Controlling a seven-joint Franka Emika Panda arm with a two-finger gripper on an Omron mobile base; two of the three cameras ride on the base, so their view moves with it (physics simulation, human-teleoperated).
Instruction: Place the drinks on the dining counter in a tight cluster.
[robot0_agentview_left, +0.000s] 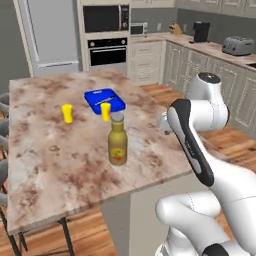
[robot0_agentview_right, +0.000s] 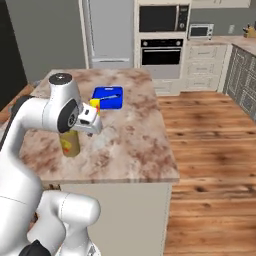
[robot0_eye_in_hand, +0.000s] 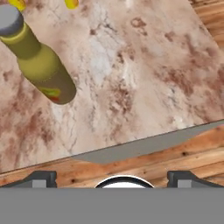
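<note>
A tall amber-yellow bottle (robot0_agentview_left: 117, 144) with a grey cap and a red-yellow label stands upright near the middle of the dining counter (robot0_agentview_left: 45, 165), a brown-pink marbled island top. In the right base view the bottle (robot0_agentview_right: 70, 144) is partly hidden behind my arm. My gripper (robot0_eye_in_hand: 113, 177) is open with nothing between its fingers. It hovers above the counter's near edge and looks down on it. In the hand view the bottle (robot0_eye_in_hand: 41, 63) lies at the upper left, apart from the fingertips (robot0_eye_in_hand: 42, 177).
Two short yellow cups (robot0_agentview_left: 67, 113) (robot0_agentview_left: 105, 111) stand behind the bottle, the right one at the edge of a blue tray (robot0_agentview_left: 104, 98). Grey stools (robot0_agentview_left: 3, 132) line the counter's left side. Wooden floor (robot0_agentview_right: 210, 150) lies to the right, with wall cabinets and an oven beyond.
</note>
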